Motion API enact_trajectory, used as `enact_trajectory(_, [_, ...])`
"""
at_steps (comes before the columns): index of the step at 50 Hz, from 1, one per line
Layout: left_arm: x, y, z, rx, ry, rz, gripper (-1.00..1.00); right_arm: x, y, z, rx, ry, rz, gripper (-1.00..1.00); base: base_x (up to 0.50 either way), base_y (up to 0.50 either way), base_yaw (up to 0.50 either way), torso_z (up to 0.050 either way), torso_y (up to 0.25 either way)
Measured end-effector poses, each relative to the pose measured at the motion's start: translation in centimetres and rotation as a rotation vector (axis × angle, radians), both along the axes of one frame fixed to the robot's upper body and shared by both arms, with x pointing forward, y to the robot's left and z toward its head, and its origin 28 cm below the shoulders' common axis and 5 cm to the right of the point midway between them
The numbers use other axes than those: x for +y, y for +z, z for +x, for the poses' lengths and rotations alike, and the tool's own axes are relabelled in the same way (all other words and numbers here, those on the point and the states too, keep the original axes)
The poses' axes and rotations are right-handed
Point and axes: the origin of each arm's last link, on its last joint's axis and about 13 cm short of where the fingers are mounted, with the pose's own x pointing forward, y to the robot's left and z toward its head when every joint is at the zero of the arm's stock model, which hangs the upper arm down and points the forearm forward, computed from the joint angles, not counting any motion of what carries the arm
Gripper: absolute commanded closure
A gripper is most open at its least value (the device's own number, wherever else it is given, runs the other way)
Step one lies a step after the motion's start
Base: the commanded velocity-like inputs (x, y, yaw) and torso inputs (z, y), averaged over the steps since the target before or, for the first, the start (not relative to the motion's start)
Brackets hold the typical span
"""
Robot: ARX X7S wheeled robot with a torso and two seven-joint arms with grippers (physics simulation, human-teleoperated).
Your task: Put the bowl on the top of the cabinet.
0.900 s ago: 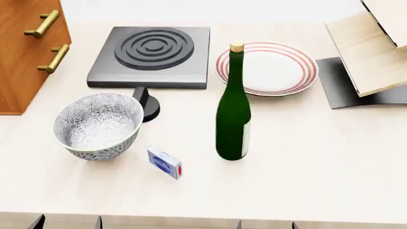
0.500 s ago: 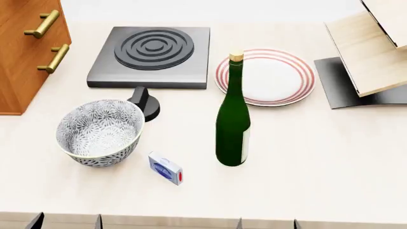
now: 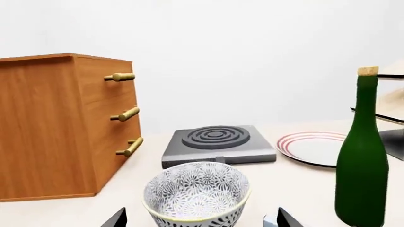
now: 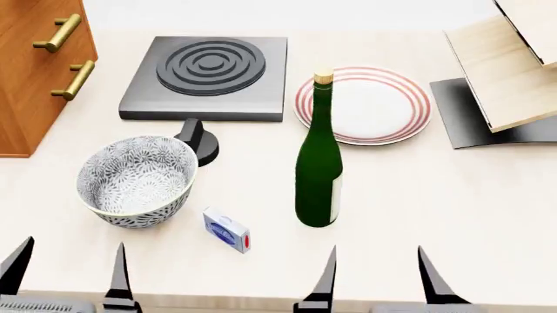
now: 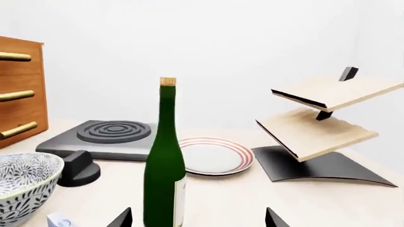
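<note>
With the left tool [image 4: 67,274] spread wide and empty near the bowl [image 4: 137,180], advance it straight, pinching the bowl's near rim without nudging the small box [image 4: 226,229].

Only gripper fingers visible, no arm links, cables or screws in view.

Left gripper [image 4: 68,267]: two thin black fingers [image 4: 17,263], blade-like, tapering to sharp points. Light grey ribbed body at their base, cut off by the near frame edge.

Right gripper [image 4: 376,270]: same design, black pointed fingers [image 4: 430,275], grey base barely showing.

Wrist views show just the dark triangular fingertips [image 3: 116,218] at the frame edge, flat matte black, no markings [image 5: 273,218].
</note>
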Motion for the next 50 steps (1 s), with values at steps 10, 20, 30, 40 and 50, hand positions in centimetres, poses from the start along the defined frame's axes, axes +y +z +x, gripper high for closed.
enact_trajectory(10, [0.0,1.2,-0.1,-0.026,0.002,0.005,-1.00,-0.1,0.8,-0.1,-0.016,0.003,0.008,-1.00,0.00,0.00,0.00,0.000,0.000])
enact_trajectory(20, [-0.1,1.7,-0.3,-0.037,-0.002,-0.002,-1.00,-0.2,1.0,-0.1,-0.031,-0.011,0.009,-1.00,-0.06,0.30,0.00,0.000,0.000])
enact_trajectory(30, [0.1,1.8,-0.3,-0.040,-0.001,-0.001,-1.00,-0.2,1.1,-0.2,-0.040,-0.014,0.025,-1.00,-0.02,0.15,0.00,0.000,0.000])
enact_trajectory(40, [0.1,1.9,-0.4,-0.043,-0.001,0.001,-1.00,-0.2,1.2,-0.3,-0.044,-0.002,0.030,-1.00,-0.04,0.32,0.00,0.000,0.000])
enact_trajectory(50, [0.0,2.0,-0.5,-0.045,-0.007,-0.003,-1.00,-0.2,1.2,-0.4,-0.052,0.009,0.024,-1.00,0.00,0.12,0.00,0.000,0.000])
